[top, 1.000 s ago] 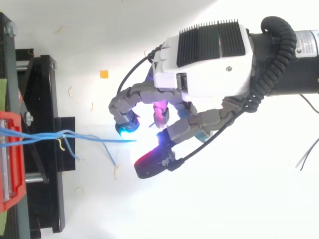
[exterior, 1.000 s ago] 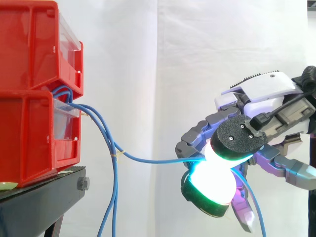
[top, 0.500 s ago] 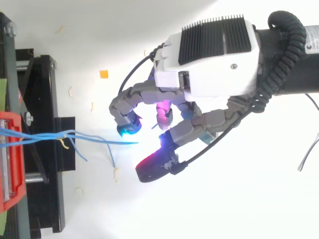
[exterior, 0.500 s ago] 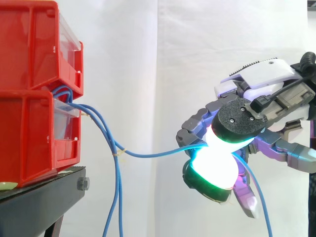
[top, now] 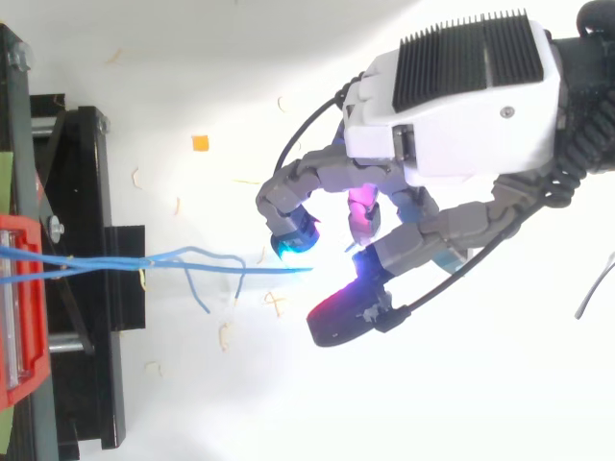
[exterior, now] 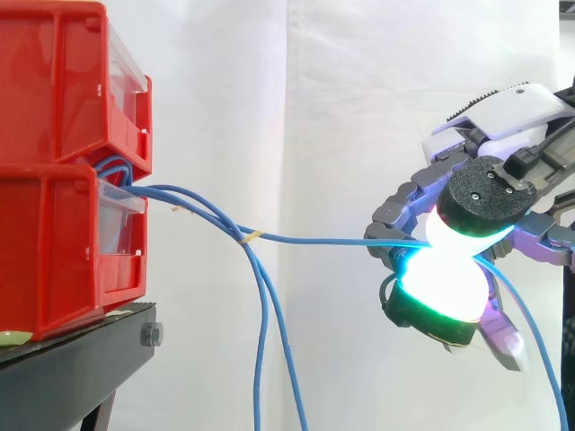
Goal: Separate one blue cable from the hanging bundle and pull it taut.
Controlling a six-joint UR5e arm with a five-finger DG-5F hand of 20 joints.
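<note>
Several blue cables (exterior: 260, 341) come out of the lower red bin (exterior: 54, 251) at the left and hang down past the stand. One blue cable (exterior: 314, 240) runs nearly straight and level from the bin to my hand (exterior: 476, 193) at the right. My hand is shut on that cable, pinching it between glowing pads (exterior: 440, 278). The cable's free end drops down behind the hand (exterior: 539, 359). From above, the same cable (top: 221, 269) stretches from the bin to the hand (top: 452, 106).
Two red bins are stacked, the upper one (exterior: 63, 81) on the lower, on a black stand (exterior: 81, 368) at the left. A white curtain hangs behind. Small scraps (top: 200, 143) lie on the floor in the top view.
My hand has moved right and slightly up, away from the bins, with the cable in it. The cable has lifted and straightened, and the hanging strands swung right.
</note>
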